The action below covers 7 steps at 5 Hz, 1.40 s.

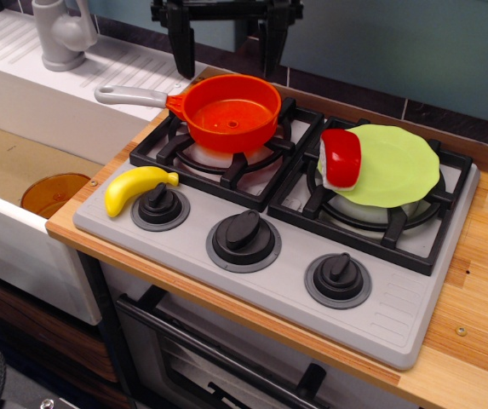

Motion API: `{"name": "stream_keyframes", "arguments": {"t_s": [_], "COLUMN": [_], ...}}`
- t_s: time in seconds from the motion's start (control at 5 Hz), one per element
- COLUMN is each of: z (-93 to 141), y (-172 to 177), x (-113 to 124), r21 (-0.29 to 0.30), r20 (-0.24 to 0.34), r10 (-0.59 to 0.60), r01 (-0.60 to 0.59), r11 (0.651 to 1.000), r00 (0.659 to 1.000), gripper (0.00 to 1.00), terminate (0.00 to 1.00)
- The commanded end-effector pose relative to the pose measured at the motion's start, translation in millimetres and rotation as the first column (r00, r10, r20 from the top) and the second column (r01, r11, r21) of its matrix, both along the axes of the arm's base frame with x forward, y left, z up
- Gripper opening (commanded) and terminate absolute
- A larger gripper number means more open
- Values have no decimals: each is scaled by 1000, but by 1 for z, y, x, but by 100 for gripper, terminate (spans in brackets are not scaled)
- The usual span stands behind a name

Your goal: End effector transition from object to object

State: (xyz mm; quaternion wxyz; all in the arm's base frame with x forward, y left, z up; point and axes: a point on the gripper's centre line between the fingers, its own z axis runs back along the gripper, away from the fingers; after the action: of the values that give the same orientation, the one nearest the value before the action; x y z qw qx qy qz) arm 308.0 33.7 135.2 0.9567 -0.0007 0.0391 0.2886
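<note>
The end effector (226, 43) is cut off by the top edge, its body mostly hidden. Its long black fingers (184, 47) point straight down, jaws released and empty, hanging above the rear of the orange saucepan (231, 112) on the left burner.

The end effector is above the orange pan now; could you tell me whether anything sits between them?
Nothing visible does. The end effector hangs open above the back of the orange pan, with only clear air between its fingers and the rim. The pan looks empty.
</note>
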Motion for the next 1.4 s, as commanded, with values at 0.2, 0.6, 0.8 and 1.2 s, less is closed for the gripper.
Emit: {"name": "stream_keyframes", "arguments": {"t_s": [0.2,0.6,0.8,1.2], "z": [0,-22,-32,-67], "y": [59,84,93,102], "x": [5,7,6,-3], "r21": [96,135,157,156], "r20": [199,272,273,275], "r10": [-90,-133,-131,-109], "r01": [71,100,90,68], "r11": [993,986,983,985], "r00": [976,953,953,955], "gripper": [100,100,100,100], "terminate": [0,0,0,0]}}
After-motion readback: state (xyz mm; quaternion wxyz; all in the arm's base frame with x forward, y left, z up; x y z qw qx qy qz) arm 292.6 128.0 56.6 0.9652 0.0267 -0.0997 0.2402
